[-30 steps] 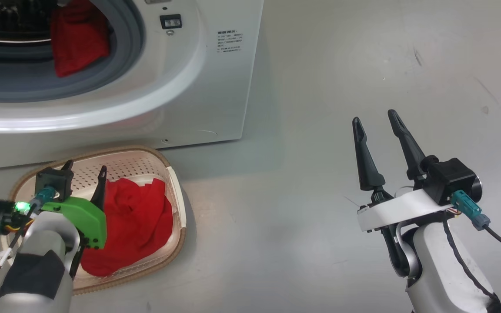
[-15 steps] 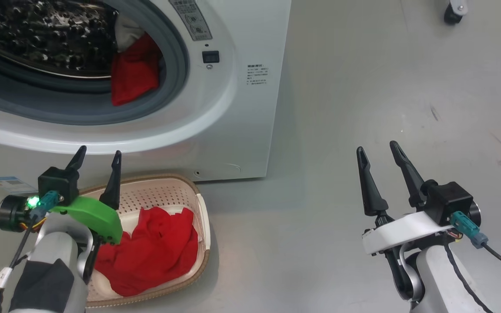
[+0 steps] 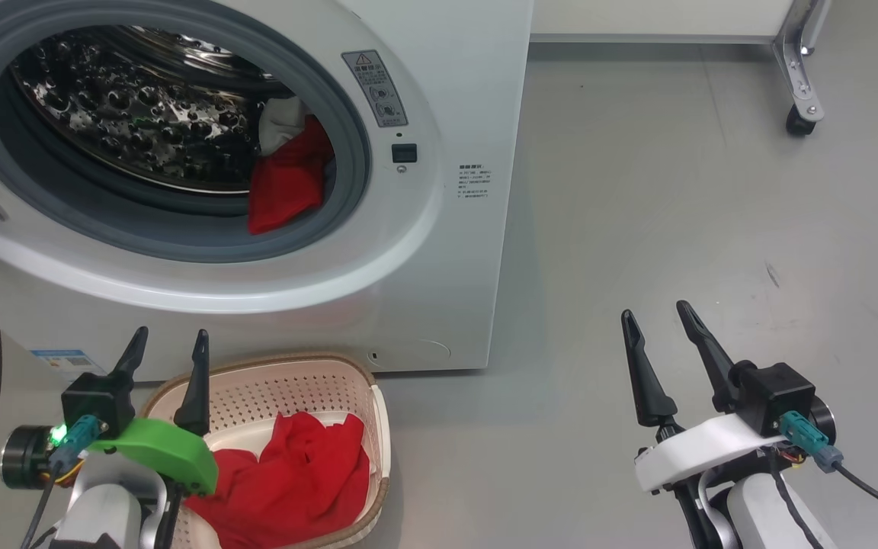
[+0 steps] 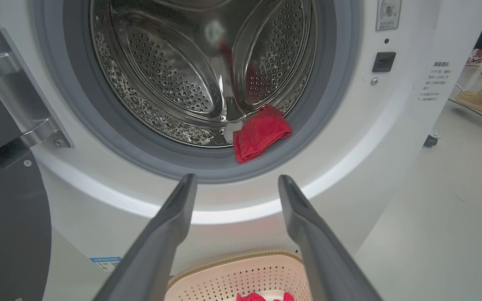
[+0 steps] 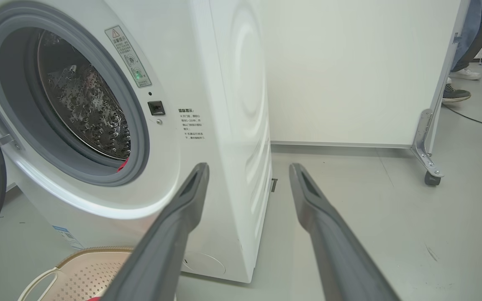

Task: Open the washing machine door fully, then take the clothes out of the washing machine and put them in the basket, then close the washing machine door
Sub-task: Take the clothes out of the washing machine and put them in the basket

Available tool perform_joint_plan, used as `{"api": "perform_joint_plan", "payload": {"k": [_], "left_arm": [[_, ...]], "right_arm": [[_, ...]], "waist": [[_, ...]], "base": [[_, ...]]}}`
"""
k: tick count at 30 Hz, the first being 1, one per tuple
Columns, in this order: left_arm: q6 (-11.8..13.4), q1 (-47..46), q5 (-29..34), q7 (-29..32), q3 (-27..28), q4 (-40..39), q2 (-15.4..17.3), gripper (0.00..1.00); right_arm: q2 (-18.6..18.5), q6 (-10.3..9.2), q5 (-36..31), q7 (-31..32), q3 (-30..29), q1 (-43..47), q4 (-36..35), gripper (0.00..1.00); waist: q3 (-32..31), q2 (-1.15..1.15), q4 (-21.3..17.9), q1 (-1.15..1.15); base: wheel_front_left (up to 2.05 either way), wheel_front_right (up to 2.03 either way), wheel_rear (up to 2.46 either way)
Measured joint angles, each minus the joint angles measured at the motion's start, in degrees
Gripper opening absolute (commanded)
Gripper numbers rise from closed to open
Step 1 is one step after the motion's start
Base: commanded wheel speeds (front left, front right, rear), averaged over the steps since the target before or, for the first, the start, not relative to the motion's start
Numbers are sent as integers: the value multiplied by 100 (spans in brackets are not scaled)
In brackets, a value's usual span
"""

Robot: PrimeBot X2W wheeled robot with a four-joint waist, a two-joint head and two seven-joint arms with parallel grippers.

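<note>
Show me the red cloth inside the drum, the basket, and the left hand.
red cloth in the drum [image 4: 260, 136], left wrist view, middle of the folded fabric.
basket [image 3: 286, 396], head view, perforated back wall.
left hand [image 3: 171, 335], head view, midway between its two fingertips.

The big white front-loading washing machine [image 3: 439, 252] is set ahead of the left gripper [image 3: 171, 335], its drum opening facing the jaws from above. A bright red folded garment [image 3: 286, 187], with a small white cloth [image 3: 283, 122] touching it, is lodged at the opening's lower edge, ahead and slightly right of those jaws. The small cream perforated plastic basket [image 3: 286, 385] is placed on the grey floor [image 3: 637, 191] before the machine, just below the same jaws, and a crumpled red garment [image 3: 294, 480] is laid in it. The round black-rimmed glass door [image 4: 11, 217] is swung out to their left. The right gripper [image 3: 654, 311] is held well apart to the right, beyond the machine's corner, with floor ahead of its jaws.
</note>
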Motion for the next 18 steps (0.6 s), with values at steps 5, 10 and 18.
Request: {"api": "perform_joint_plan", "payload": {"k": [5, 10, 18], "left_arm": [[97, 269, -96, 0, 142, -354, -149, 100], [143, 459, -97, 0, 163, -557, -162, 100], [146, 624, -94, 0, 165, -792, -174, 100]], "right_arm": [[-3, 44, 0, 0, -4, 107, -14, 100], [-8, 51, 0, 0, -5, 171, -13, 100], [-7, 52, 0, 0, -7, 171, -45, 100]], "waist": [[-166, 0, -6, 0], [-215, 0, -20, 0], [-229, 0, -49, 0]], "base": [[0, 0, 0], [0, 0, 0], [0, 0, 0]]}}
